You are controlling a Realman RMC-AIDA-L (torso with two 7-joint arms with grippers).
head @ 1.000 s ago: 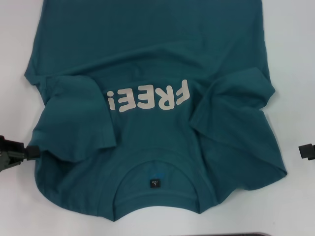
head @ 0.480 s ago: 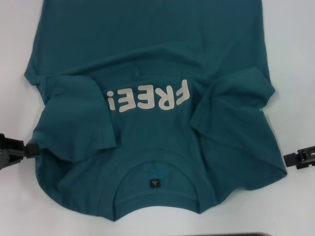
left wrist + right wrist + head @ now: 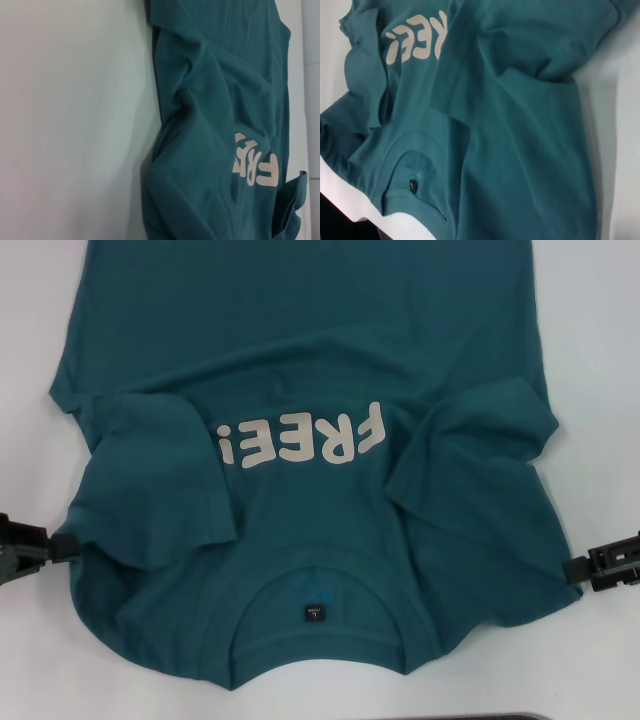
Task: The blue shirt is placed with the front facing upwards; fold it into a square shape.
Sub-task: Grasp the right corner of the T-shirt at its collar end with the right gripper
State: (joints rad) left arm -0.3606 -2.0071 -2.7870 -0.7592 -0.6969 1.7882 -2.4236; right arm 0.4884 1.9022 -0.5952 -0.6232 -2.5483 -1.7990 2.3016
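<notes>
Evidently the blue shirt (image 3: 310,440) lies face up across the white bench (image 3: 30,360), collar nearest the robot and both sleeves already turned inward, so the next fold looks due — each pincer needs a shoulder edge. The left pincer (image 3: 40,548) touches the cloth's edge and the right pincer (image 3: 590,568) sits just beside it, though their grip cannot be told. The far hem is cut off.

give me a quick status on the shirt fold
Left gripper at shirt's left edge, right gripper at right edge. Shirt face up, sleeves folded in. Nothing in the way.
</notes>
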